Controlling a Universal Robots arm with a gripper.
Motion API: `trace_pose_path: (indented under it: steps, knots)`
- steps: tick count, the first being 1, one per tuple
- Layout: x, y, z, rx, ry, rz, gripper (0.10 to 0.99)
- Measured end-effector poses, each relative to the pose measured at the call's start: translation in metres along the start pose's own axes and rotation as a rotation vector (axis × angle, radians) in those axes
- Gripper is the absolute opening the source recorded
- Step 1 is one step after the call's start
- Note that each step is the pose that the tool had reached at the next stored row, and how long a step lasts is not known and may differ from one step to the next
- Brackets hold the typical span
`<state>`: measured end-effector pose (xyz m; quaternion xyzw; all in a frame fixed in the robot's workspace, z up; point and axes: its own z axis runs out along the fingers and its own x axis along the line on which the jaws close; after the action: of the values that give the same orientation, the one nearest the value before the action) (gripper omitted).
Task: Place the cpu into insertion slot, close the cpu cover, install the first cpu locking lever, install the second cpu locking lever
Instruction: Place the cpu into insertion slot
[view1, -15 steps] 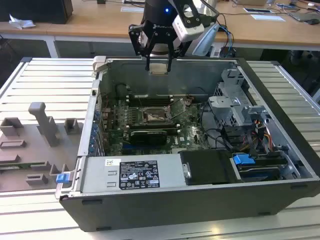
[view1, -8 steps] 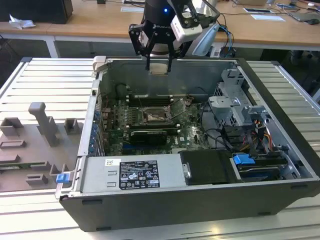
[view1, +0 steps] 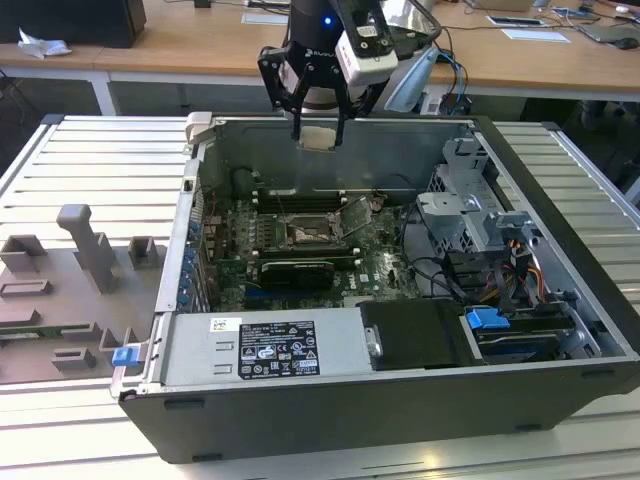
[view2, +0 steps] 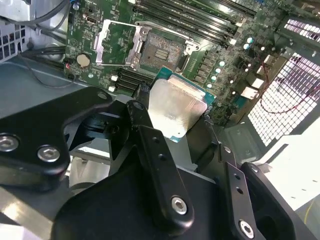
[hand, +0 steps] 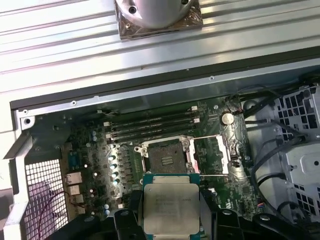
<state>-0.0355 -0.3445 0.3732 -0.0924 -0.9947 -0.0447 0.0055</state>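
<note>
1. Your pincer (view1: 318, 127) is pinching the cpu (hand: 170, 209) by two opposite edges. It hangs in the air above the open computer case (view1: 560, 200), well apart from the motherboard (hand: 90, 145).
2. The insertion slot (hand: 167, 159) lies below the pincer. Its dark centre is bare, because the cpu cover (hand: 221, 155) is swung open to one side of it.
3. Expect the chip to be light, stiff and flat. Its metal top looks smooth, so a loose pinch could let it slide. The underside contacts and the socket's pins are probably the fragile parts. Hold it by the edges only, as now, and avoid any sideways scrape once it is seated.
4. For edges, the memory slots (hand: 150, 125) run just beside the socket, and the open cover stands on another side. The black graphics card (view1: 297, 272) lies near.
5. The space straight down from the pincer to the socket looks open. The case wall, drive cage (view1: 470, 205) and cables (view1: 430, 275) sit well off to the side.
</note>
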Motion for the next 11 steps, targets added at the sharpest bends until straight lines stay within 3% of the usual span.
trace_pose_path:
  steps: [5, 11]
  knots:
    - [-0.0001, -0.0005, 0.0058, 0.004, -0.0027, 0.013, 0.541]
    - [-0.0002, -0.0007, 0.0082, 0.004, -0.0134, 0.134, 0.541]
